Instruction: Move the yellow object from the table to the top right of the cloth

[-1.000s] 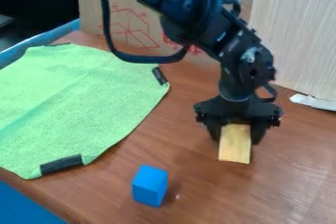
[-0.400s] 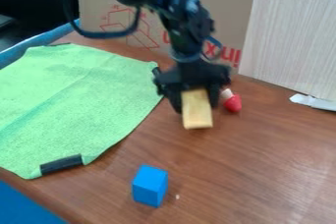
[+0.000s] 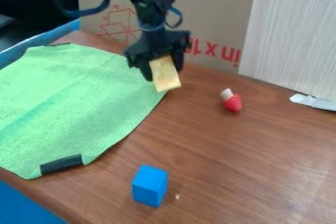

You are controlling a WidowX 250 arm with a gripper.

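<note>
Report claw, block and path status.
Claw shut on yellow block, at green cloth's right corner. Blue cube well clear, nearer camera. Nothing seen blocking.

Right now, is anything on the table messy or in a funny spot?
Nothing looks spilled or broken. The green cloth lies a bit crooked, with faint creases across it. The small red and white thing is tipped over on the table, away from the blue block.
</note>
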